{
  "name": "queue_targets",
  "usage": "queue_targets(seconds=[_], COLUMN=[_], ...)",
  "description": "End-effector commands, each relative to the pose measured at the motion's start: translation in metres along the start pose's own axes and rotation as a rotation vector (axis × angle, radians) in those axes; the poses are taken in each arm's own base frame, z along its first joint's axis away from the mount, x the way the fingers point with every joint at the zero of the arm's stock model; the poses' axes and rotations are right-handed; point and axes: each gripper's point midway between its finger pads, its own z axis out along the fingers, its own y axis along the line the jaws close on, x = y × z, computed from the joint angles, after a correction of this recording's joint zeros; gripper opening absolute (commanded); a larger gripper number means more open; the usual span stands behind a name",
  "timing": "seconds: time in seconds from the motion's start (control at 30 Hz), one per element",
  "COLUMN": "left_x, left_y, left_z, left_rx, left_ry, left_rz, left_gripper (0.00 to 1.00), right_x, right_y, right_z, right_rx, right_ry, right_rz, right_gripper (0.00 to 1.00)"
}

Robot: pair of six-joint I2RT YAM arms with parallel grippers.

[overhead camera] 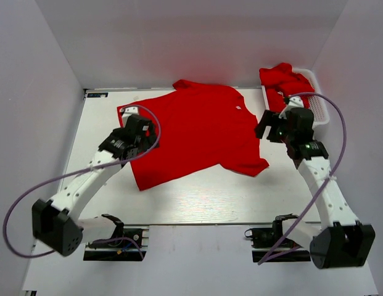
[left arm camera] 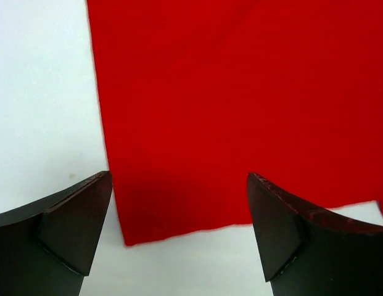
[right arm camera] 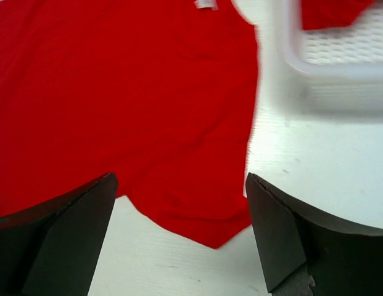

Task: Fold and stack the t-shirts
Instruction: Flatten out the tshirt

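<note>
From above, we see one red t-shirt (overhead camera: 191, 129) spread flat on the white table (overhead camera: 179, 203). More heaped shirts (overhead camera: 282, 80) fill the basket (overhead camera: 319, 108) at far right, partly hidden by the right arm. The left gripper (overhead camera: 134, 131) hangs over the t-shirt's left edge and the right gripper (overhead camera: 267, 126) beside its right edge. Their jaws are hard to make out here.

In the left wrist view, the left gripper (left arm camera: 179, 177) has its jaws wide apart and empty above a t-shirt (left arm camera: 240, 92) corner.

In the right wrist view, the right gripper (right arm camera: 181, 177) is likewise spread and empty. The t-shirt (right arm camera: 117, 92) is cut off at left, and the basket (right arm camera: 327, 61) is blurred.
</note>
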Motion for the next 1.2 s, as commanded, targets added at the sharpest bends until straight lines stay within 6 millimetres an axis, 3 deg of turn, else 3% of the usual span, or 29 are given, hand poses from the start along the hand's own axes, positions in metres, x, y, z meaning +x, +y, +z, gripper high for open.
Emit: queue_targets(seconds=[0.0, 0.1, 0.13, 0.17, 0.2, 0.23, 0.27, 0.3, 0.33, 0.4, 0.43, 0.5, 0.6, 0.77, 0.8, 0.83, 0.87, 0.9, 0.93, 1.0, 1.03, 1.07, 1.1, 1.13, 1.17], left_x=[-0.03, -0.033, -0.043, -0.037, -0.033, -0.043, -0.042, -0.029, -0.036, -0.036, -0.036, -0.036, -0.023, -0.008, -0.012, -0.012, -0.016, -0.006, -0.006, -0.015, -0.01, -0.015, -0.016, -0.021, -0.019], left_y=[-0.017, -0.032, -0.03, -0.025, -0.029, -0.024, -0.02, -0.021, -0.022, -0.017, -0.011, -0.008, -0.001, 0.014, 0.013, 0.014, 0.02, 0.019, 0.024, 0.025, 0.031, 0.03, 0.035, 0.034, 0.032], left_z=[0.022, 0.057, 0.067, 0.089, 0.098, 0.108, 0.119, 0.138, 0.147, 0.166, 0.182, 0.196, 0.22, 0.25, 0.252, 0.259, 0.261, 0.269, 0.273, 0.282, 0.287, 0.287, 0.288, 0.288, 0.285], left_rx=[-0.022, -0.049, -0.065, -0.104, -0.104, -0.125, -0.143, -0.145, -0.139, -0.13, -0.138, -0.134, -0.133, -0.115, -0.109, -0.102, -0.105, -0.101, -0.101, -0.092, -0.109, -0.11, -0.11, -0.105, -0.091], left_ry=[-0.055, -0.021, -0.03, 0.004, 0.024, 0.021, 0.033, 0.09, 0.078, 0.1, 0.105, 0.108, 0.16, 0.199, 0.186, 0.178, 0.167, 0.188, 0.194, 0.176, 0.199, 0.206, 0.208, 0.199, 0.206], left_rz=[-0.008, 0.017, -0.003, 0.0, 0.007, -0.013, -0.017, -0.011, -0.029, -0.059, -0.076, -0.093, -0.082, -0.091, -0.094, -0.104, -0.107, -0.104, -0.101, -0.106, -0.109, -0.099, -0.109, -0.097, -0.098], left_gripper=[1.0, 1.0, 1.0, 1.0, 1.0, 1.0, 1.0, 1.0, 1.0, 1.0, 1.0, 1.0, 1.0, 1.0, 1.0, 1.0, 1.0, 1.0, 1.0, 1.0, 1.0, 1.0, 1.0, 1.0, 1.0], right_x=[-0.011, -0.005, -0.002, -0.002, 0.0, -0.014, -0.001, 0.015, -0.018, 0.022, 0.01, 0.016, 0.044, 0.083, 0.08, 0.102, 0.1, 0.101, 0.119, 0.136, 0.129, 0.151, 0.156, 0.143, 0.16], right_y=[0.038, 0.052, 0.052, 0.06, 0.063, 0.062, 0.058, 0.054, 0.057, 0.046, 0.051, 0.049, 0.035, 0.02, 0.022, 0.02, 0.022, 0.024, 0.023, 0.024, 0.028, 0.025, 0.025, 0.035, 0.032], right_z=[0.029, 0.067, 0.075, 0.099, 0.108, 0.116, 0.135, 0.151, 0.16, 0.192, 0.208, 0.226, 0.246, 0.243, 0.239, 0.235, 0.231, 0.226, 0.216, 0.205, 0.198, 0.187, 0.182, 0.175, 0.167], right_rx=[-0.207, -0.233, -0.221, -0.227, -0.229, -0.198, -0.183, -0.157, -0.129, -0.093, -0.101, -0.091, -0.042, 0.017, 0.011, 0.013, 0.01, -0.003, -0.008, -0.02, -0.026, -0.017, -0.014, -0.042, -0.042], right_ry=[0.03, 0.11, 0.132, 0.162, 0.179, 0.157, 0.204, 0.263, 0.195, 0.329, 0.307, 0.329, 0.39, 0.468, 0.462, 0.497, 0.486, 0.487, 0.527, 0.563, 0.544, 0.587, 0.595, 0.554, 0.581], right_rz=[-0.074, -0.098, -0.108, -0.13, -0.129, -0.136, -0.138, -0.137, -0.143, -0.126, -0.125, -0.097, -0.062, -0.023, -0.013, 0.002, 0.008, 0.013, 0.032, 0.046, 0.054, 0.06, 0.066, 0.062, 0.065], right_gripper=[0.9, 0.9, 0.9, 0.9, 0.9, 0.9, 0.9, 0.9, 0.9, 0.9, 0.9, 0.9, 0.9, 0.9, 0.9, 0.9, 0.9, 0.9, 0.9, 0.9, 0.9, 0.9, 0.9, 0.9, 0.9])
